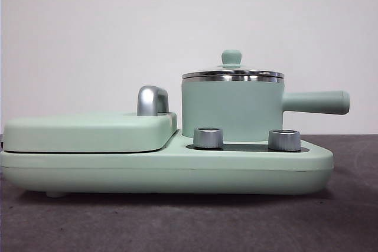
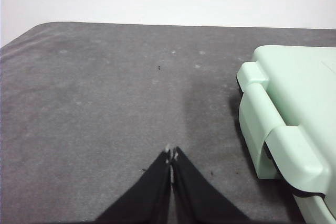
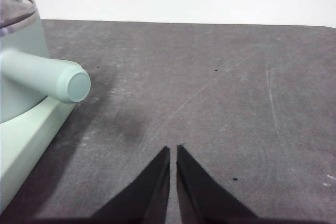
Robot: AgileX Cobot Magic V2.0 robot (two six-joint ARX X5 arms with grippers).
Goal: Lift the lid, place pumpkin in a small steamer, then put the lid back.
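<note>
Front view, left to right: one flat griddle cover (image 1: 88, 133) at left-centre of the frame, one steel handle (image 1: 152, 100), one small steamer (image 1: 233, 109) right of centre with one lid (image 1: 232, 72) seated on it, and two silver knobs (image 1: 208, 137) on one base unit (image 1: 177, 172). Left gripper (image 2: 171, 154) and right gripper (image 3: 173, 149) hover over bare table (image 3: 220, 87), jaws together. No pumpkin shows.

Small steamer (image 1: 231, 110) contents hidden behind opaque wall

Lid (image 1: 232, 72) on small steamer (image 1: 231, 110) — seemingly seated
</note>
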